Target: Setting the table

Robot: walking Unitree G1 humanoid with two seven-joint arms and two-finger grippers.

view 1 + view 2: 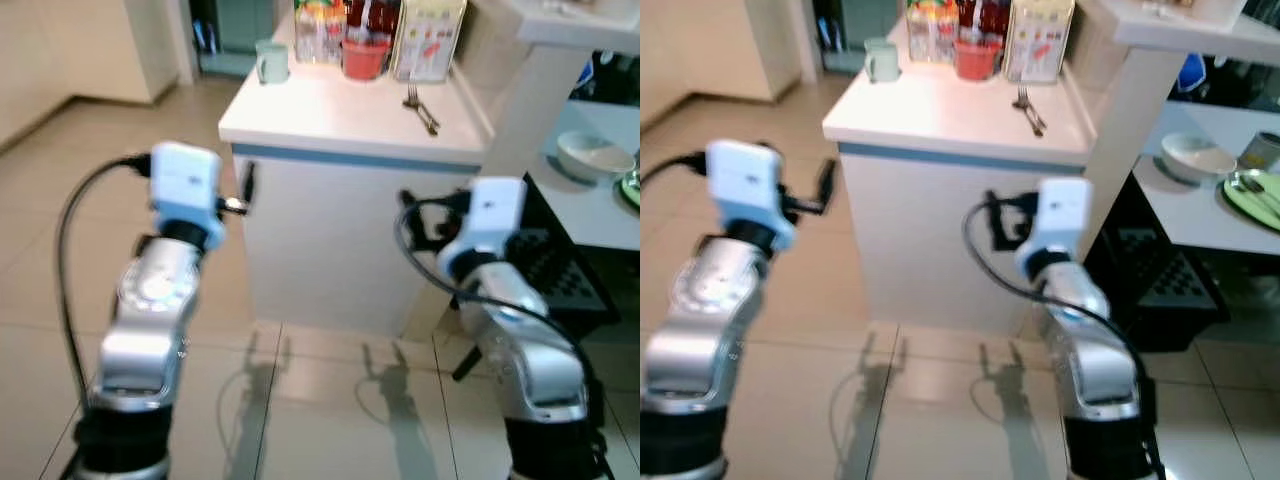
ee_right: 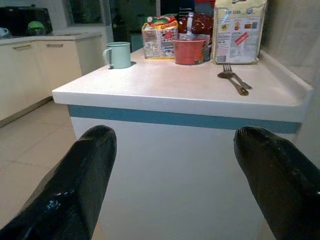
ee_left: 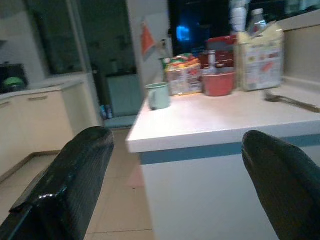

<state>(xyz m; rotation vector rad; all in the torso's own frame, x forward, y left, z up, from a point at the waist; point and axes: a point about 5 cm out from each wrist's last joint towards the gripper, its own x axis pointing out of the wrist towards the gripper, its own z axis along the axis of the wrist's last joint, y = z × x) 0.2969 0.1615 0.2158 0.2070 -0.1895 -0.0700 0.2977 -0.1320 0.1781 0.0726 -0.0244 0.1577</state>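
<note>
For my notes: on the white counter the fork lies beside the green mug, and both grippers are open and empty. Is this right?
Not quite. The fork lies beside the printed carton, across the counter from the green mug, as the right wrist view shows. Left gripper and right gripper are open and empty.

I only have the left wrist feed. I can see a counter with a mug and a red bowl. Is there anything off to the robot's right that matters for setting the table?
Observer: Yes. A lower white table stands to the right of the counter, with a white bowl on it.
Operator: Anything else on that table?
Observer: A green plate sits at its far right edge, with what looks like cutlery on it.
Operator: Where's the right gripper?
Observer: The right gripper is open and empty, held in front of the counter's white side, above the level of the top.
Operator: Is the fork I see alone?
Observer: No, the right wrist view shows a fork and a spoon lying together beside the printed carton.
</note>
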